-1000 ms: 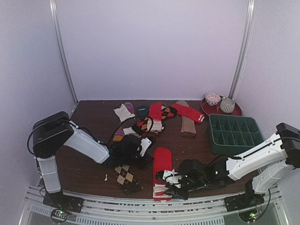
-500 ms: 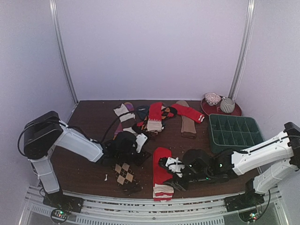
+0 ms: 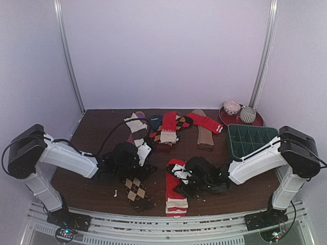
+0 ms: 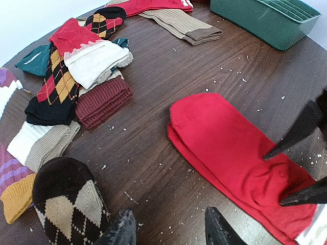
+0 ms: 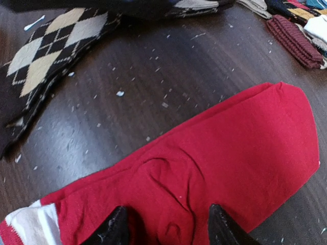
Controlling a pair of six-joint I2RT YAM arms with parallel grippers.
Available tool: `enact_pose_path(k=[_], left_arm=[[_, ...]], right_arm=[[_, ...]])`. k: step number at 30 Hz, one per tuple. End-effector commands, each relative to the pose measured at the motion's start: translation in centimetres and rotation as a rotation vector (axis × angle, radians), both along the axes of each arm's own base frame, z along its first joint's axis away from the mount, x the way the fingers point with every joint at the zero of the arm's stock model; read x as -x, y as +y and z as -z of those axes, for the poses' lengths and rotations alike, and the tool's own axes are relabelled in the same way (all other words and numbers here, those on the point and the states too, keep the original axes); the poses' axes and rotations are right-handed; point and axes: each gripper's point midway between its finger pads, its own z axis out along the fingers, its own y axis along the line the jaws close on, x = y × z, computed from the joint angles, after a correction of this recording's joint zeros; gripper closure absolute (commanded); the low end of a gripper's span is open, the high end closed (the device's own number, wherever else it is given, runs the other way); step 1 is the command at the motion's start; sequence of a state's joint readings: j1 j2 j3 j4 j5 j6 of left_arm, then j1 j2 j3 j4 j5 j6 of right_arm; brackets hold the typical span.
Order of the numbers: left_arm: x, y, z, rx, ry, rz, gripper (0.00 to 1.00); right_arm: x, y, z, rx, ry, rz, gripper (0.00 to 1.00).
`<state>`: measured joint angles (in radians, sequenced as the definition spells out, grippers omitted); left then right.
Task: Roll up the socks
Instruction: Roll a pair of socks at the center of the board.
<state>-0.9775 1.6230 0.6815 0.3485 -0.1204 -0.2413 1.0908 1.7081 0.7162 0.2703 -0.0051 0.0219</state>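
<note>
Looking at the red sock (image 5: 219, 153) first: it's lying flat on the worktop (image 4: 168, 66) right under the right hand (image 5: 166, 229). It's plain bright red, with a rounded toe end pointing away from the hand. The white-and-red striped cuff (image 5: 23, 227) sits low at the left of that hand's wrist view. Two layers of cloth show along its edge in the left wrist view. There's a small wrinkle in the cloth just ahead of the right fingers.

That right hand is roughly half spread, with both fingertips down at the red cloth. It isn't pinching anything, so nothing is held.

The argyle sock (image 4: 69, 209) is dark brown with tan diamonds outlined in black, and its toe end is rounded and dark. It lies flat just beside the left hand (image 4: 168, 232), on the left in that hand's wrist view. From the right hand it's further out and off to the left, apart from the red one.

The left hand is part-way spread too and empty, with only bare wood between its fingers. It sits between the two socks. I can't tell if its tips touch the worktop.

Past the left hand there's a pile (image 4: 97, 61) of other socks and a green tray (image 4: 255, 20) further off. Bits of lint (image 5: 120, 93) are scattered all over the wood.
</note>
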Motion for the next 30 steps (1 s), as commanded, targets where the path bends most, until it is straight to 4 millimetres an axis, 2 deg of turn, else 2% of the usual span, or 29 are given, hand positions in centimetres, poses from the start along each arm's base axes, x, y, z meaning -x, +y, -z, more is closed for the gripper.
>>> enact_pose_path(k=[1,9,13,17,19,21,25,30], left_arm=[[-0.1,1.0,-1.3,0.001,-0.036,-0.012,0.51],[0.0,1.9,-1.9,-0.008,-0.060,-0.027,0.43],[0.1,1.9,-2.0,-0.001,-0.060,-0.028,0.39],[-0.1,1.7,-2.2,-0.004,-0.063,-0.023,0.36],[-0.1,1.5,-2.3,-0.007,-0.066,-0.018,0.34],[-0.2,1.4,-2.5,-0.005,-0.073,-0.015,0.31],[-0.2,0.9,-3.0,0.014,-0.076,0.001,0.30],[-0.2,0.5,-2.9,0.015,-0.067,0.013,0.30]], right_arm=[[-2.9,1.0,0.2,-0.003,-0.018,0.046,0.46],[-7.3,1.9,0.9,-0.002,-0.031,0.110,0.46],[-7.8,1.6,0.2,-0.026,-0.051,0.097,0.44],[-6.2,2.3,-3.6,-0.120,-0.080,-0.018,0.41],[-4.7,2.4,-6.0,-0.188,-0.096,-0.093,0.38],[-2.9,2.1,-7.4,-0.232,-0.100,-0.169,0.37],[0.9,0.9,-7.3,-0.259,-0.050,-0.300,0.37],[4.2,0.4,-5.3,-0.240,-0.034,-0.395,0.39]])
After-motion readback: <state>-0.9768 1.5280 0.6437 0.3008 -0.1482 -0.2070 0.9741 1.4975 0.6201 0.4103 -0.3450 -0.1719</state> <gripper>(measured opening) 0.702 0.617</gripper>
